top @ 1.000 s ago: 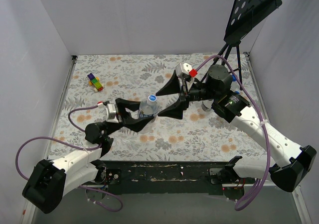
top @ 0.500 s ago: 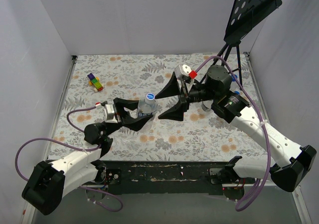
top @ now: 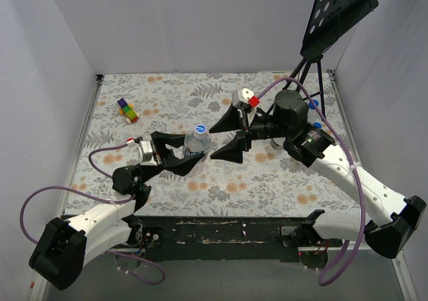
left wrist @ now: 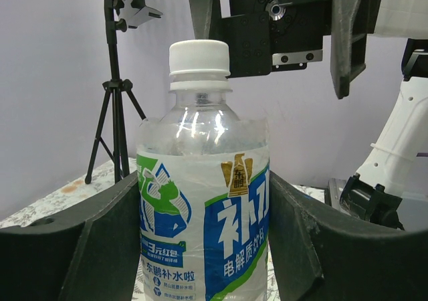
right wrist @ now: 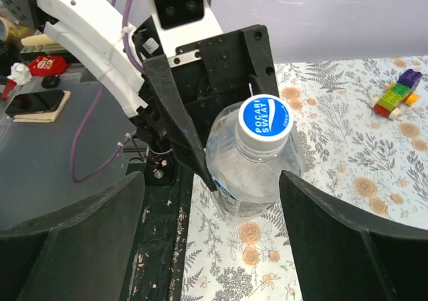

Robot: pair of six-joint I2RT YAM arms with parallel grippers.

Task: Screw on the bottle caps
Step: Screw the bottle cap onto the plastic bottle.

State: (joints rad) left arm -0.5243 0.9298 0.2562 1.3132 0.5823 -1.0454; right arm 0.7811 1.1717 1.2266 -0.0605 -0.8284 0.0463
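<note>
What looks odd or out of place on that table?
Only the little stack of coloured toy blocks lying near the far-left corner. The bottle is held up in my left gripper with its cap on; nothing is spilled.

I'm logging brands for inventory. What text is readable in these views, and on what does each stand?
"POCARI SWEAT": on top of the bottle cap, right wrist view.
"电解质饮料": on the label of the bottle, left wrist view.
"东鹏补水啦": same label, lower left.
The rest of the label's small print is too blurred to read.
</note>
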